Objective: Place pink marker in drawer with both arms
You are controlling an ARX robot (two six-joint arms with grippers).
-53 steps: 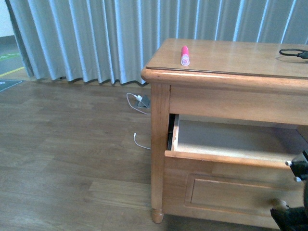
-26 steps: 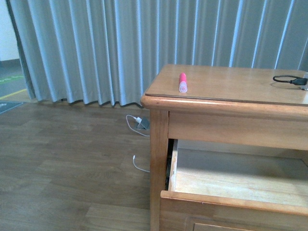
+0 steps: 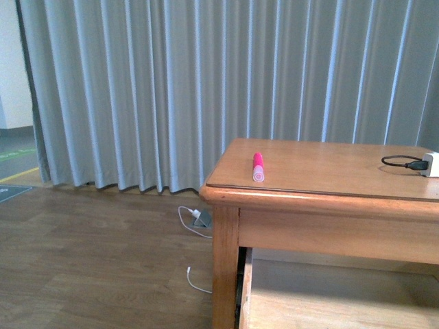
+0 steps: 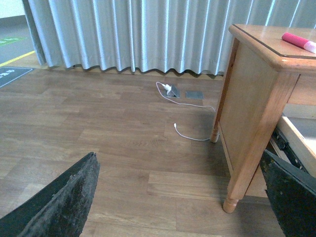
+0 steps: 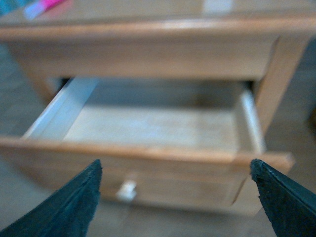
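The pink marker (image 3: 258, 167) lies on the tabletop (image 3: 329, 179), close to its front edge, with nothing of mine near it. It is round, so a glancing finger could, I judge, roll it over that edge to the floor (image 4: 123, 143) rather than into the drawer (image 5: 148, 129), which stands pulled out beneath. My right pincer (image 5: 175, 162) faces the drawer's front; a careless rise might nudge it shut, though that view is blurred. Both pincers are spread wide — the left pincer (image 4: 177, 154) hangs above the floor, the right before the drawer — and neither holds or touches anything.
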